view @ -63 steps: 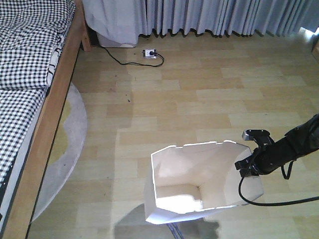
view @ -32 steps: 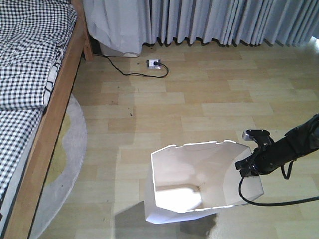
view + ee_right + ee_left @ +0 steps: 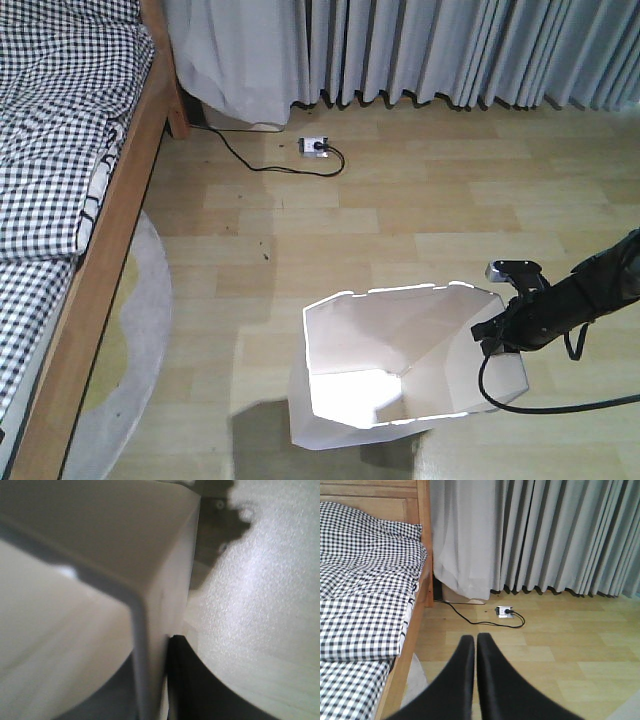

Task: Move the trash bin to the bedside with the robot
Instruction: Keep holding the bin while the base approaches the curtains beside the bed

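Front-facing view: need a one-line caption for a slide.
The right gripper grips the rim of the white trash bin on the wooden floor, with the gingham bed at left.

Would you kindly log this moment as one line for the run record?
right gripper: shut on trash bin rim | left gripper: shut, empty | bed: trash bin not yet beside it
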`<state>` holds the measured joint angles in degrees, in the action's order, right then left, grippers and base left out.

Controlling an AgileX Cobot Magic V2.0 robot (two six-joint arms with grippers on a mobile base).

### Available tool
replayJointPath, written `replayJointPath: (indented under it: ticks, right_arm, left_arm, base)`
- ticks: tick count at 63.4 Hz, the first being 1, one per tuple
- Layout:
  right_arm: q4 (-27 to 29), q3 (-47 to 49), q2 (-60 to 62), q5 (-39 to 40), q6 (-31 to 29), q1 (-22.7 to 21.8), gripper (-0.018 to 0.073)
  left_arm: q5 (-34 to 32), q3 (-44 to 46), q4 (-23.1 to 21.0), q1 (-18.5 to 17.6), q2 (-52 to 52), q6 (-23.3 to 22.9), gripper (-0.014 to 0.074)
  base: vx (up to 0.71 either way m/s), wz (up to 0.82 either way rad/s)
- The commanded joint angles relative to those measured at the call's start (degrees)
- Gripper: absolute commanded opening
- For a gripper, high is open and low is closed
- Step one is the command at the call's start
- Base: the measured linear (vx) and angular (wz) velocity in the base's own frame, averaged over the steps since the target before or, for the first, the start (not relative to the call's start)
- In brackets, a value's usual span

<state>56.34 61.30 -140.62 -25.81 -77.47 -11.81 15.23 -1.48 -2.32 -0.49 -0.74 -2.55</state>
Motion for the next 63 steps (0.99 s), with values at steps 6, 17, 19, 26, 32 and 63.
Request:
replayJointPath:
  ticks: [6, 17, 19, 26, 32, 63]
  right_arm:
    - [2.8, 0.7, 4.5, -9.0, -0.1, -0.2, -0.0005]
    - [2.8, 0.7, 4.5, -9.0, -0.1, -0.2, -0.0005]
    - [2.8, 0.7, 4.5, -9.0, -0.1, -0.2, -0.0005]
    - [2.8, 0.7, 4.5, -9.0, -0.1, -0.2, -0.0005]
    - [2.8, 0.7, 4.5, -9.0, -0.1, -0.2, -0.0005]
    - [2.8, 0.7, 4.5, -9.0, -0.1, -0.2, -0.0005]
  left_arm:
    - [-4.0, -1.1, -0.3, -0.4, -0.8, -0.3, -0.0006]
    - [-4.0, -1.1, -0.3, -0.4, -0.8, -0.3, -0.0006]
    - [-4.0, -1.1, -0.3, -0.4, -0.8, -0.3, -0.0006]
    - [-4.0, -1.1, -0.3, -0.4, -0.8, -0.3, -0.0006]
    - [-4.0, -1.1, -0.3, -0.4, -0.8, -0.3, -0.0006]
    - [-4.0, -1.1, -0.3, -0.4, -0.8, -0.3, -0.0006]
  base:
    - [0.23, 0.02]
    - [0.23, 0.01]
    - [0.23, -0.01]
    - [0.24, -0.02]
    - [0.24, -0.02]
    - [0.25, -0.01]
